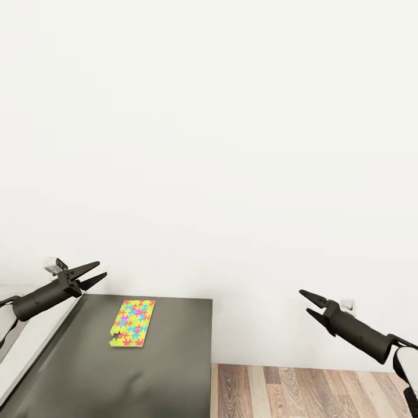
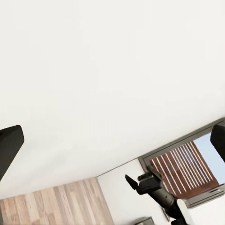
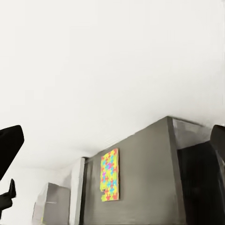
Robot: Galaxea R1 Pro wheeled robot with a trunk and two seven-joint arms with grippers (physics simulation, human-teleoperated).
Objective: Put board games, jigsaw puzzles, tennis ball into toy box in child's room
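One jigsaw puzzle (image 1: 133, 323) lies flat on the dark grey counter (image 1: 174, 371), near its far edge, at about 7 o'clock in the head view. The left hand (image 1: 98, 273) hangs in the air at 8 o'clock, wide open and holding nothing. The right hand (image 1: 304, 302) hangs at 4 o'clock over the wood floor (image 1: 302, 392), also wide open and holding nothing.

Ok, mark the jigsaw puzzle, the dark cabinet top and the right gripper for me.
jigsaw puzzle (image 1: 133, 323): head view, middle of its patterned lid.
dark cabinet top (image 1: 174, 360): head view, bare surface beside the puzzle.
right gripper (image 1: 306, 302): head view, midway between its open fingertips.
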